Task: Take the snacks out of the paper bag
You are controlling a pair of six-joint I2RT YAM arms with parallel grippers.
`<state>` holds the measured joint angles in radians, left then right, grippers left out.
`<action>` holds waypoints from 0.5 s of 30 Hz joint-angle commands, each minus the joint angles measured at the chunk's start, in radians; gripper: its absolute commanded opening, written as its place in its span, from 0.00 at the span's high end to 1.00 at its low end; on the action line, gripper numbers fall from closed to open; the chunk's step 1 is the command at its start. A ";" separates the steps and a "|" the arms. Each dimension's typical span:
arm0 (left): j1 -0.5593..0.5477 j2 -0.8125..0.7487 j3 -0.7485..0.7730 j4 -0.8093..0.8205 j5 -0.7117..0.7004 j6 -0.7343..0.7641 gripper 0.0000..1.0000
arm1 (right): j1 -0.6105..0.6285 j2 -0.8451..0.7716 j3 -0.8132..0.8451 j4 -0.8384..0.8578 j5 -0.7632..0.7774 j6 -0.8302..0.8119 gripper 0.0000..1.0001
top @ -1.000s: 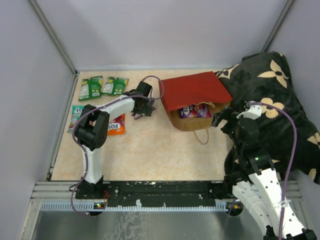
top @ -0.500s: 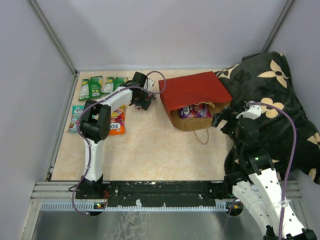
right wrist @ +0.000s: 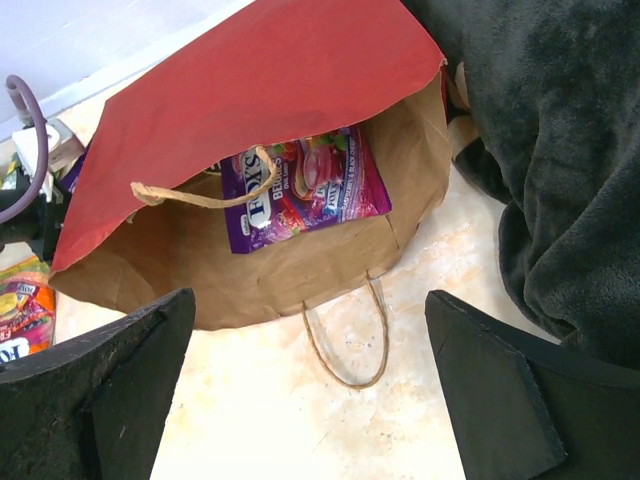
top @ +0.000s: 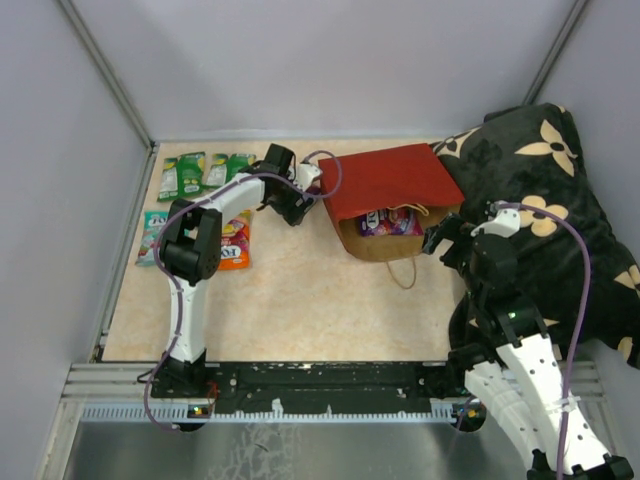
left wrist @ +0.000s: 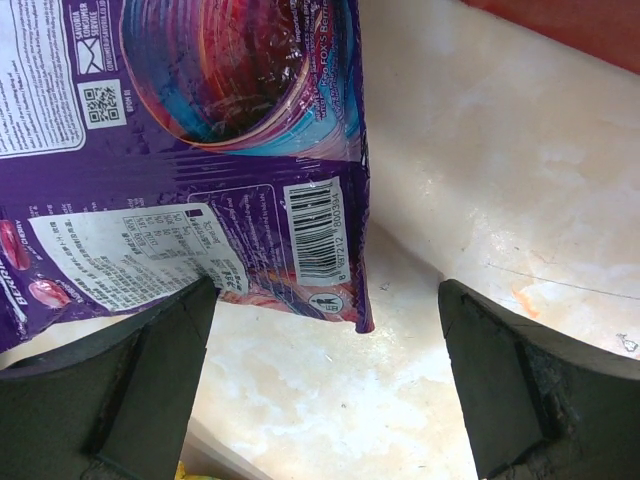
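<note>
Snack packet: purple, flat, glossy film; likely light, slippery, crushable. Lies inside paper bag, straight ahead of right tool. Right tool and left tool both spread wide, empty. Suggested hold: pinch packet's near edge.

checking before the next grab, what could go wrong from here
1. A handle loops across the packet in the bag; the right gripper may snag it.
2. The bag lies on its side and may drag along.
3. The left gripper hovers open over another purple packet and may knock it.
</note>
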<state>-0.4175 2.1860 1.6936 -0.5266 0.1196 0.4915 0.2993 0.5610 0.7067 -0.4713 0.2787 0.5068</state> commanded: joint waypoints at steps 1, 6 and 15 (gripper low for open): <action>-0.001 -0.017 -0.016 0.009 0.039 -0.016 0.02 | 0.003 0.013 0.033 0.047 -0.018 -0.008 0.01; -0.001 -0.120 -0.018 0.048 0.076 -0.146 0.03 | 0.004 0.016 0.028 0.050 -0.018 -0.015 0.01; -0.009 -0.189 -0.073 0.196 0.209 -0.291 0.28 | 0.004 0.023 0.033 0.046 -0.030 -0.023 0.01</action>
<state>-0.4210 2.0171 1.6646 -0.4175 0.2283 0.2634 0.2993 0.5823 0.7067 -0.4572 0.2584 0.5056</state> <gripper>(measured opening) 0.793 0.990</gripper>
